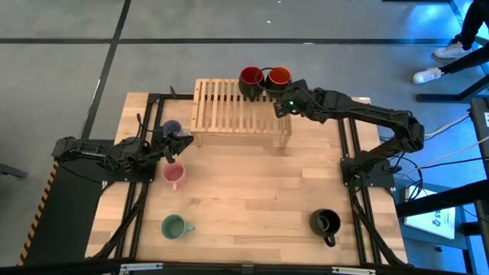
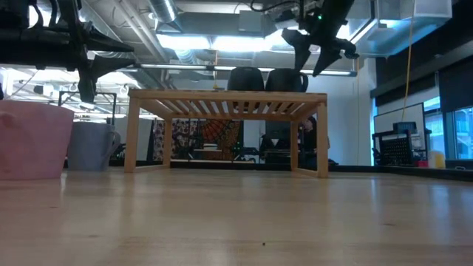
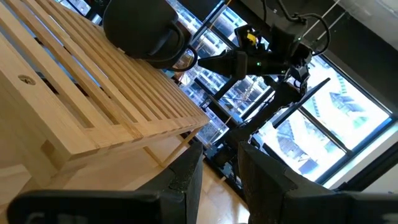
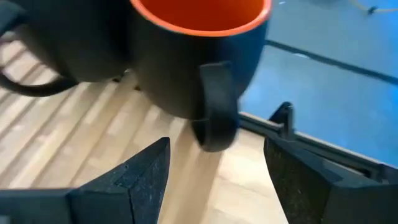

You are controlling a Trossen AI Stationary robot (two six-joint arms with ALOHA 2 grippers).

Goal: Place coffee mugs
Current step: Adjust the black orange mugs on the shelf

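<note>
Two dark mugs stand upright on the far right end of the wooden rack (image 1: 241, 114): one red inside (image 1: 250, 76), one orange-red inside (image 1: 278, 76). My right gripper (image 1: 286, 103) is open just on the near side of the orange-red mug (image 4: 199, 56). The mug's handle (image 4: 214, 112) points at the gap between the fingers, and nothing is held. My left gripper (image 1: 177, 143) is open and empty above the table, between the lavender mug (image 1: 173, 128) and the pink mug (image 1: 174, 176). A green mug (image 1: 174, 226) and an all-black mug (image 1: 325, 222) stand upright near the front edge.
The rack's slatted top has free room to the left of the two dark mugs. In the low view the pink mug (image 2: 29, 140) and the lavender mug (image 2: 92, 146) stand on the table left of the rack (image 2: 225, 100). A person's legs (image 1: 451, 46) show at the far right.
</note>
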